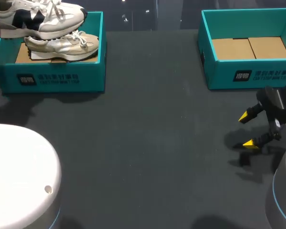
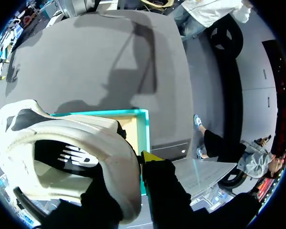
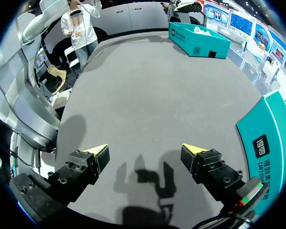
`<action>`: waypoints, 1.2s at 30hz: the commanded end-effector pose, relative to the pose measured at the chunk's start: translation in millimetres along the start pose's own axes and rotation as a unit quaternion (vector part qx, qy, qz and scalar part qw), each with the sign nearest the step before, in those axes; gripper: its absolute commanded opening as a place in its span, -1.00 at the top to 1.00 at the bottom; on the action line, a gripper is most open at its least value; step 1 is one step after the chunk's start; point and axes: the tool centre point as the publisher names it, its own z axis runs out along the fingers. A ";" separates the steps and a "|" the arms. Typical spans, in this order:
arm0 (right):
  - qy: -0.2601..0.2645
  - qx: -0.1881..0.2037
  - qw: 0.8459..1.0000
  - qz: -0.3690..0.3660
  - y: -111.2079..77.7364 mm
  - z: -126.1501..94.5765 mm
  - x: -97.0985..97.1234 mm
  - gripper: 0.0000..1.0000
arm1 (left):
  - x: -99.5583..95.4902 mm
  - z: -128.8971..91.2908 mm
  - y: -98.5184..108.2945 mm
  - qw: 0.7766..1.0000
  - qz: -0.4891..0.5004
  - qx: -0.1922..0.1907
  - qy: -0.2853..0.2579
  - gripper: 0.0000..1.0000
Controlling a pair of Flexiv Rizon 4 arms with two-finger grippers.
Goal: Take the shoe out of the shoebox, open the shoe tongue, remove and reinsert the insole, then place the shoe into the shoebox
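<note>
The left tool (image 2: pixel 136 164) was clenched on the white shoe (image 1: pixel 43 18), seemingly pinching its collar, and held it just above the left shoebox (image 1: pixel 57 78). Doing the lift well meant rising straight until the sole cleared the rim and the second shoe (image 1: pixel 62 44) inside, then crossing to the open surface (image 1: pixel 148 143). The right tool (image 1: pixel 248 130) hung released near the other shoebox (image 1: pixel 248 76), well apart.

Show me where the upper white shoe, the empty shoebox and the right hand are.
upper white shoe (image 1: pixel 42 18): head view, on its side panel.
empty shoebox (image 1: pixel 224 71): head view, on its front wall.
right hand (image 1: pixel 249 130): head view, midway between its yellow tips.
</note>
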 end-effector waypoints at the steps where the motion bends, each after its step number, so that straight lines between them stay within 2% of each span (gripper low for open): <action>1: 0.000 0.001 1.000 0.000 -0.2 0.1 0.6 -1.00 | -10.5 -33.6 -29.7 1.000 0.002 -0.015 0.011 1.00; 2: 0.000 0.001 1.000 0.000 -0.2 0.1 0.6 -1.00 | -12.9 -39.0 -32.6 1.000 0.005 -0.012 0.009 1.00; 17: 0.000 0.001 1.000 0.000 -0.2 0.1 0.6 -1.00 | -12.9 -39.0 -32.6 1.000 0.005 -0.012 0.009 1.00; 19: 0.000 0.001 1.000 0.000 -0.2 0.1 0.6 -1.00 | -13.5 -34.1 -42.1 1.000 0.011 0.010 -0.004 1.00; 20: 0.000 0.001 1.000 0.000 -0.2 0.1 0.6 -1.00 | -16.0 -35.1 -47.4 1.000 0.010 0.009 -0.003 1.00; 36: 0.000 0.001 1.000 0.000 -0.2 0.1 0.6 -1.00 | -92.6 -46.6 -138.7 0.999 0.016 -0.033 0.016 1.00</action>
